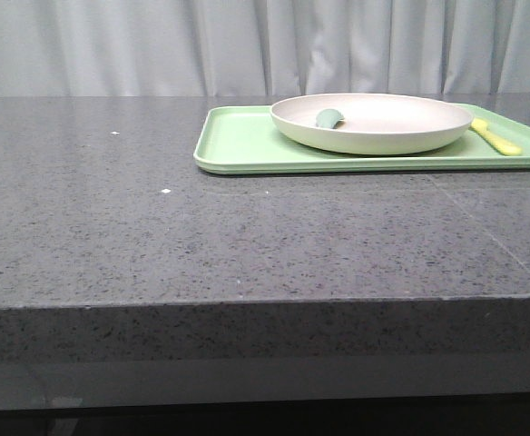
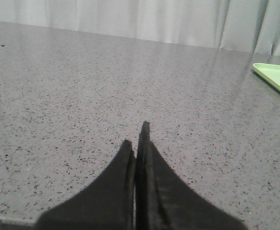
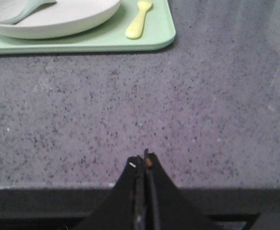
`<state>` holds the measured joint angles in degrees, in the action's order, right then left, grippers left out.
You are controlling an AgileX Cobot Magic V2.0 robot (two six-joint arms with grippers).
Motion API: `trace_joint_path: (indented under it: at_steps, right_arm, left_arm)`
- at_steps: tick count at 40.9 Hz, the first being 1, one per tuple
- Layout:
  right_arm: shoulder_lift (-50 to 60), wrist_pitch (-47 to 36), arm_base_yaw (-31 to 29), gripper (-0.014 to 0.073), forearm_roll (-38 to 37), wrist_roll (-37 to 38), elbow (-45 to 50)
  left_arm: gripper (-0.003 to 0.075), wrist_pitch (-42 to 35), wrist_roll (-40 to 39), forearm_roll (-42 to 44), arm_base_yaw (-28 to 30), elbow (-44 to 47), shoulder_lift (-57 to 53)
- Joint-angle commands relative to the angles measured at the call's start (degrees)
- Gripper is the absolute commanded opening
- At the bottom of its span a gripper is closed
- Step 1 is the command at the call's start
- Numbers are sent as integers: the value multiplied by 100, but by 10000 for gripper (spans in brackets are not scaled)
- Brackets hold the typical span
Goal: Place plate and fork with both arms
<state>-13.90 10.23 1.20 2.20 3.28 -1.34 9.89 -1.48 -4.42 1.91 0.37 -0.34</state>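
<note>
Ahead of our right gripper (image 3: 144, 160), well apart, the plate (image 3: 77, 19) sits on the green tray (image 3: 145, 42), the fork (image 3: 139, 20) lying beside it. Both our right and left gripper (image 2: 136, 139) are clenched, empty, over the table (image 1: 247, 245).

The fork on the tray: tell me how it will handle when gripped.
The fork looks like thin pale plastic, so probably light and fairly stiff. It lies flat on the smooth tray beside the plate, so it may slide when nudged. Its low profile likely makes pinching awkward.
</note>
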Motion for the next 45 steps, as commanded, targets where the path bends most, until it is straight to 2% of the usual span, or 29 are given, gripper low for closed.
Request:
trace_joint_path:
  at_steps: [1,20,45]
  right_arm:
    - [212,-537,-41,-64,-39,-57,97]
    - [1557,-74,-41,-64,-39,-57,267]
    - [1536,-47,-41,-64,-39,-57,267]
  left_arm:
    - [-18,-462,9,-34,-1,17,-111]
    - [-18,-462,9,-34,-1,17,-111]
    - [-18,-462,9,-34,-1,17,-111]
